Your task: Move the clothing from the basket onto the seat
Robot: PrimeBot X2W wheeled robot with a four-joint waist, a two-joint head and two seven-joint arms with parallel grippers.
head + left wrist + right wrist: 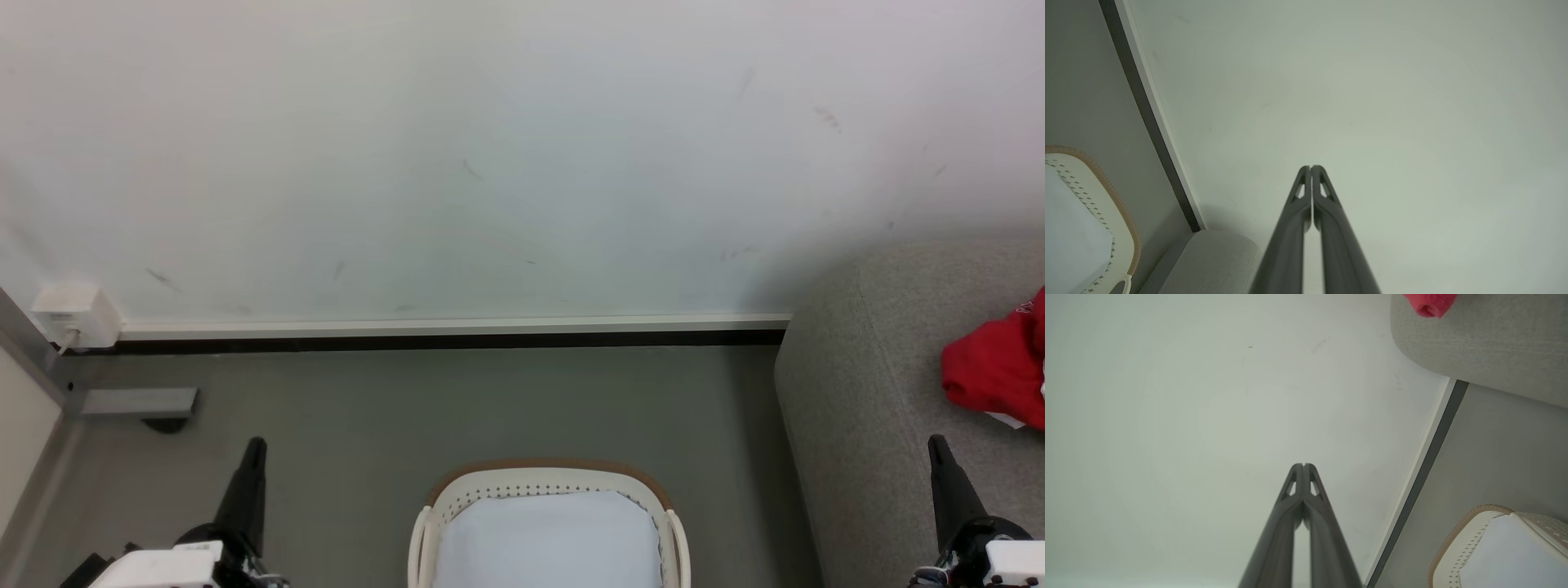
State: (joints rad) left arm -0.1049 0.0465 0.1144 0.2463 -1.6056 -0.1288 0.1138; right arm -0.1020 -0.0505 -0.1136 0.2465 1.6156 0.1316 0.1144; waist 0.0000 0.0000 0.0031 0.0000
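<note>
Crumpled red clothing (992, 376) on coarse grey seat (865, 408) — perforated basket (539, 488), rim perhaps woven.

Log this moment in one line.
clothing: on seat | basket: liner bare in visible part | left gripper: shut, empty | right gripper: shut, empty | stage: transfer looks done

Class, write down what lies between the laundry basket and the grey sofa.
Only a bare strip of grey floor separates the basket from the sofa; the head view shows it.

left tool (255, 447), right tool (937, 445): slim dark tapered fingers (1290, 228), white housings (163, 565).
</note>
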